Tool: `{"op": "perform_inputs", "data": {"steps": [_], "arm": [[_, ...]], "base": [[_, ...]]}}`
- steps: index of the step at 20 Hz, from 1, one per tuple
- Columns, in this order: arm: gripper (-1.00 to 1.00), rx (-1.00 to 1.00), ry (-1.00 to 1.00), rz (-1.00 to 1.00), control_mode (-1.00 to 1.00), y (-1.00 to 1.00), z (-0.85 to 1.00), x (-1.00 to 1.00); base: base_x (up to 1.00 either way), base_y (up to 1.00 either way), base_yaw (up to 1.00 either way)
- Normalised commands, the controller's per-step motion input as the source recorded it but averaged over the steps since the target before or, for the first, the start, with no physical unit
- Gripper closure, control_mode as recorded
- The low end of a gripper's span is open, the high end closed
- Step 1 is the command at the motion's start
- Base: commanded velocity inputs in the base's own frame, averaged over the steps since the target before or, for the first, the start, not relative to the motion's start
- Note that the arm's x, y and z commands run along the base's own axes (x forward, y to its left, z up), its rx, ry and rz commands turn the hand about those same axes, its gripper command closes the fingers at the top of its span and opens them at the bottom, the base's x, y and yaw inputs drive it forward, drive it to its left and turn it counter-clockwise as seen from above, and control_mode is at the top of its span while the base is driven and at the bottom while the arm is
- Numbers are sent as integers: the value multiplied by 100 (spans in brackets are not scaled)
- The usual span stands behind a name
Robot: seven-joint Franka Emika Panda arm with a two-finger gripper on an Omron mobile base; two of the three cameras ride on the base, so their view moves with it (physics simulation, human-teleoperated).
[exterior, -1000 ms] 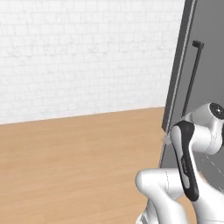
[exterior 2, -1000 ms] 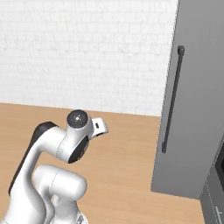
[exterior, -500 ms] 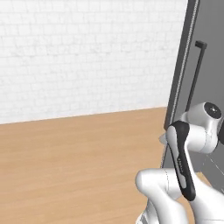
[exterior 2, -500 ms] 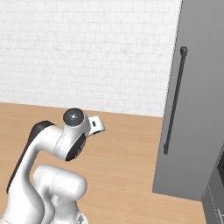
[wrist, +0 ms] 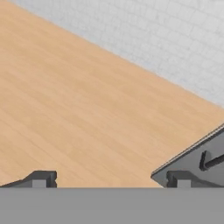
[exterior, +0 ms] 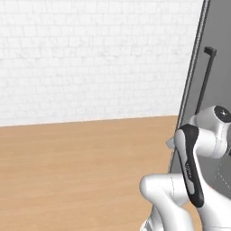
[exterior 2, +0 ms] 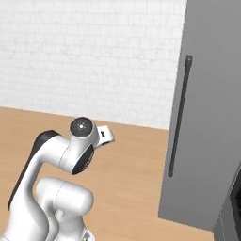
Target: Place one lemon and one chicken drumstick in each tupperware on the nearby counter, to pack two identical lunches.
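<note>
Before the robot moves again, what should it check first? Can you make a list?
1. Gripper open: ok, the tips stand wide apart.
2. Gripper empty: ok, nothing sits between the tips.
3. Tall grey door shut: ok, it looks closed, with its dark handle upright.
4. Handle within reach: cannot tell; the arm is folded close to the base.
5. Wooden floor free of things ahead: ok.
6. Lemons, drumsticks and tupperware located: cannot tell from here.

Tall cabinet door (exterior 2: 207, 117) at right, handle (exterior 2: 179, 117) on its left edge; floor (exterior: 76, 171) left and near; wall (exterior: 90, 58) far behind.
</note>
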Motion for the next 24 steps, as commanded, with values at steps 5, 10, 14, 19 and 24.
{"op": "perform_inputs", "data": {"steps": [5, 10, 14, 19, 24], "arm": [[-100, 0, 0, 0, 100, 0, 0, 0], [-100, 0, 0, 0, 100, 0, 0, 0], [-100, 0, 0, 0, 100, 0, 0, 0], [-100, 0, 0, 0, 100, 0, 0, 0], [-100, 0, 0, 0, 100, 0, 0, 0]], "base": [[100, 94, 2], [100, 77, -13], [99, 76, -72], [100, 95, -55], [15, -11, 37]]}}
